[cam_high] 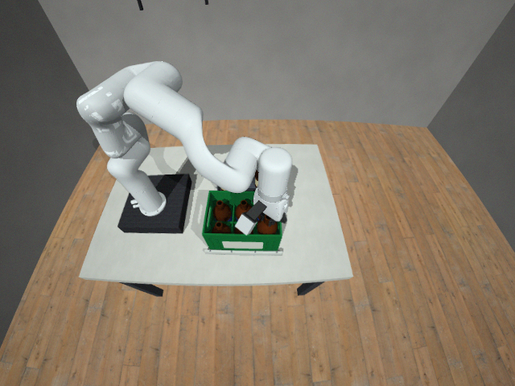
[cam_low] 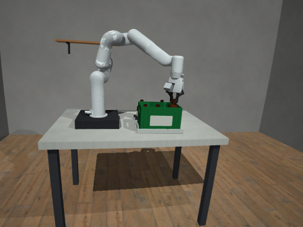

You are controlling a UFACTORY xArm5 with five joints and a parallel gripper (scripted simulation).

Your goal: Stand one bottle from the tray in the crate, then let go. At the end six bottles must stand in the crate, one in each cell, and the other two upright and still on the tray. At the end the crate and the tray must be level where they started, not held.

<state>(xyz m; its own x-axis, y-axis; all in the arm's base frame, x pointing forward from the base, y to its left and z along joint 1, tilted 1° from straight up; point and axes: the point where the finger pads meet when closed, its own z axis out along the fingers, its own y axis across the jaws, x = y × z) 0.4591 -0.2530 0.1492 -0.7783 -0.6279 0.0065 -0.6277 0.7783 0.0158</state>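
Note:
A green crate [cam_high: 235, 222] [cam_low: 159, 118] stands on the white table, on a pale base plate. Several brown bottles stand in its cells [cam_high: 222, 211]; their caps show above the rim in the exterior view [cam_low: 145, 105]. My gripper [cam_low: 173, 99] is shut on the neck of a brown bottle [cam_low: 173, 105] [cam_high: 266, 224]. That bottle is upright and mostly down inside the crate's near right cell, with only its shoulder and neck above the rim. The tray behind the crate is almost wholly hidden by my arm and the crate.
The arm's black base block [cam_high: 155, 203] sits to the left of the crate. A wooden shelf [cam_low: 76, 41] hangs on the back wall above. The crate's walls stand close below the gripper fingers.

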